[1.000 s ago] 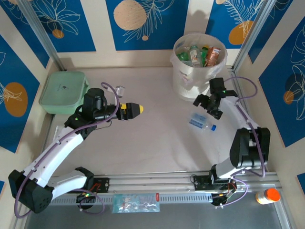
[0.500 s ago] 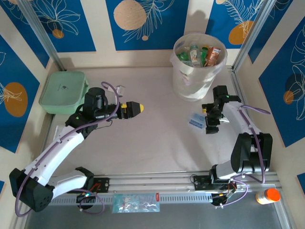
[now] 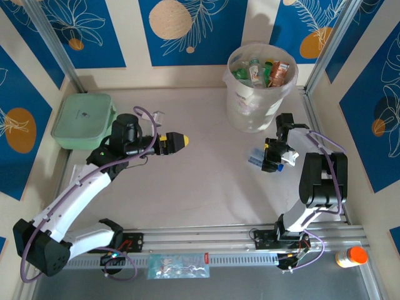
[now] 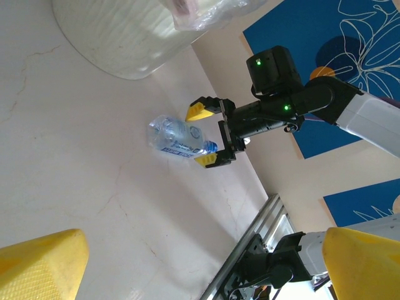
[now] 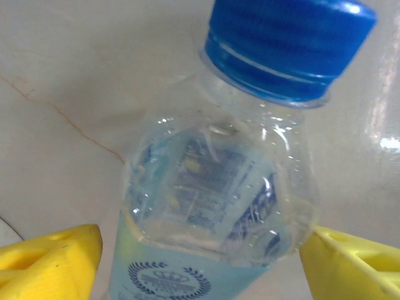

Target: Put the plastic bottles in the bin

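Overhead, at one o'clock on the table [image 3: 200,194], the bin [image 3: 250,112] holds several plastic bottles [image 3: 256,70], so most of the job looks done. One loose bottle [image 3: 256,156] lies toward six o'clock of it, with the right gripper [image 3: 272,159] at its cap end and the left gripper [image 3: 178,142] idle at nine o'clock. From the left wrist, the left gripper's fingers [image 4: 44,269] stand wide apart, empty. From the right wrist, the right jaws straddle the loose bottle, spread, with a gap on one side; pinching and binning remain.
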